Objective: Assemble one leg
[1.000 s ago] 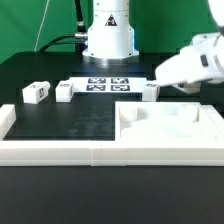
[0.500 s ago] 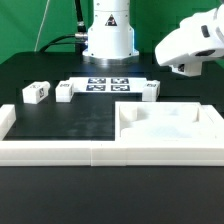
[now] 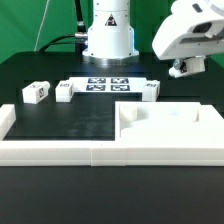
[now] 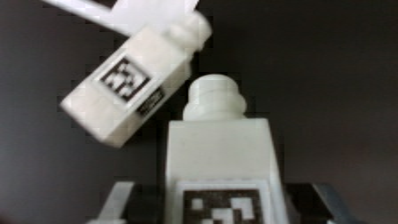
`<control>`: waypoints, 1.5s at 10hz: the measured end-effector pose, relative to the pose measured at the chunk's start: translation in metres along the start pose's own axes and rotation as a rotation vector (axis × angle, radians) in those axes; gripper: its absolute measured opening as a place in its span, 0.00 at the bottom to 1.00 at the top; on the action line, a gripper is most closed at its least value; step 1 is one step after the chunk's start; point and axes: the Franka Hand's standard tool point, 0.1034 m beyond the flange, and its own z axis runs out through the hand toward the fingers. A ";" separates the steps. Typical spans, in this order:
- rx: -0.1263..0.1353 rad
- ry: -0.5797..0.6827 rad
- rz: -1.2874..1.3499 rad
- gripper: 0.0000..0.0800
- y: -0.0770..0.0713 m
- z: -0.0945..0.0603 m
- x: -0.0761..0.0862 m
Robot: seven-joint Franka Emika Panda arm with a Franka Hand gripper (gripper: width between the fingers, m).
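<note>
In the wrist view my gripper [image 4: 219,205] is shut on a leg [image 4: 222,140], a chunky white block with a rounded peg at its far end and a tag between the fingers [image 4: 125,200]. A second leg [image 4: 139,78] lies tilted on the black table just beyond it. In the exterior view my gripper [image 3: 186,68] hangs high at the right, above the table; the held leg is hard to make out there. Three more legs lie in a row: two [image 3: 35,92] [image 3: 64,90] at the left and one [image 3: 148,90] at the right.
The marker board [image 3: 105,84] lies between the legs, in front of the robot base [image 3: 107,35]. Long white border rails [image 3: 60,150] run along the front. A large white panel [image 3: 165,128] sits at the exterior view's right front.
The arm has risen almost straight up, away from the table. The legs on the table have not moved.
</note>
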 end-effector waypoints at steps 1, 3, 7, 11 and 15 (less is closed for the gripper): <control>-0.012 0.101 -0.002 0.36 0.004 -0.011 0.000; -0.014 0.242 0.000 0.36 0.002 -0.008 0.001; 0.018 0.592 0.043 0.36 0.030 -0.030 0.015; -0.035 0.853 0.053 0.36 0.047 -0.056 0.041; -0.019 0.813 0.078 0.36 0.062 -0.062 0.048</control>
